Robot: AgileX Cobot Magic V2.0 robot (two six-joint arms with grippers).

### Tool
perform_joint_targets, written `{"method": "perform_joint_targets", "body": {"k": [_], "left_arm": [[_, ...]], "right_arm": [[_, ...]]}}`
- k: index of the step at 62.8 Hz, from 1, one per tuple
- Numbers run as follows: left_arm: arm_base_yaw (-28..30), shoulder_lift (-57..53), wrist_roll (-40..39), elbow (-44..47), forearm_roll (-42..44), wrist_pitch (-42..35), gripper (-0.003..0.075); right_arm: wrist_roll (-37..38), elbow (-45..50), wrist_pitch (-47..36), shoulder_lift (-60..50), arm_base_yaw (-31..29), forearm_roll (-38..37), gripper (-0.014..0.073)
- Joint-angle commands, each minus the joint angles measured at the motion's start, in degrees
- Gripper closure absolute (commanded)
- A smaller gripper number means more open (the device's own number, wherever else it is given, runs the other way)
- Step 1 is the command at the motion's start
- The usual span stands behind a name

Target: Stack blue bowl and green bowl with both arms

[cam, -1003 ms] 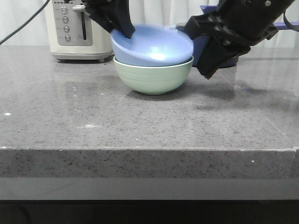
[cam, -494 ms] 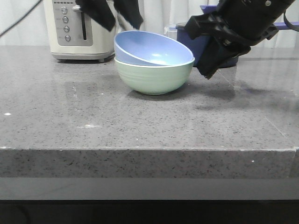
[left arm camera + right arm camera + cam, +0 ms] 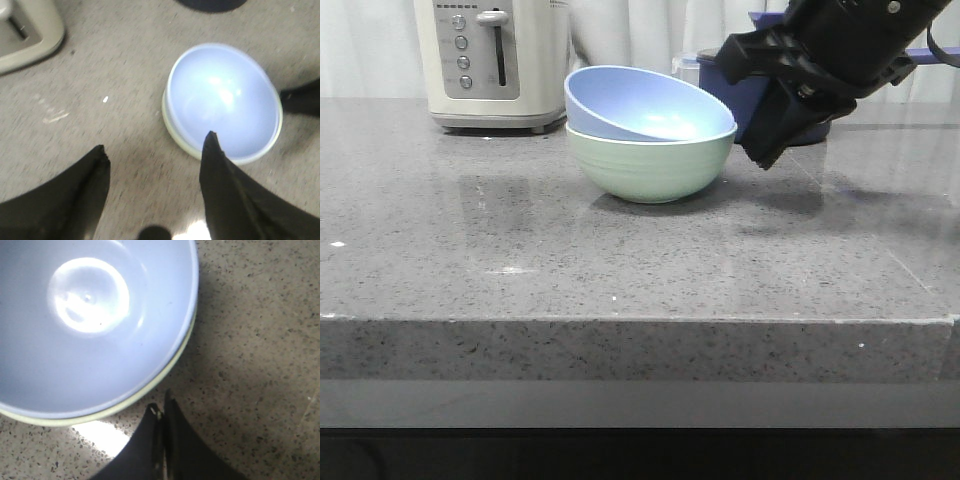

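Observation:
The blue bowl point(image 3: 642, 103) sits tilted inside the green bowl point(image 3: 650, 168) on the grey counter, its left rim higher. My left gripper point(image 3: 156, 150) is open and empty, high above the counter beside the stack; it is out of the front view. It sees the blue bowl point(image 3: 223, 100) with the green bowl's rim point(image 3: 172, 135) under it. My right gripper point(image 3: 762, 152) is shut and empty, just right of the bowls. Its wrist view shows the shut tips point(image 3: 161, 407) close beside the blue bowl point(image 3: 90, 315) and the green rim point(image 3: 150, 387).
A cream toaster point(image 3: 490, 60) stands at the back left, also in the left wrist view point(image 3: 27, 37). A dark navy saucepan point(image 3: 745, 90) stands behind the right arm. The grey stone counter point(image 3: 520, 250) has its front edge near the camera.
My left gripper has let go of the blue bowl, risen and left the front view. The blue bowl has settled tilted in the green bowl. The right arm has not moved.

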Motion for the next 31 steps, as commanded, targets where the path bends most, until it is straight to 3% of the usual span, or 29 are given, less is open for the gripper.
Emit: {"method": "perform_joint_targets", "body": {"k": [1, 31], "left_arm": [[-0.52, -7.53, -2.2, 4.16, 2.38, -4.04, 0.0321], [-0.52, -29.95, -3.33, 25.54, 3.37, -4.8, 0.0321]], "right_arm": [[-0.53, -1.39, -2.66, -2.03, -0.06, 1.0, 0.0658], [-0.53, -1.39, -2.07, -2.16, -0.06, 0.84, 0.0658]]}}
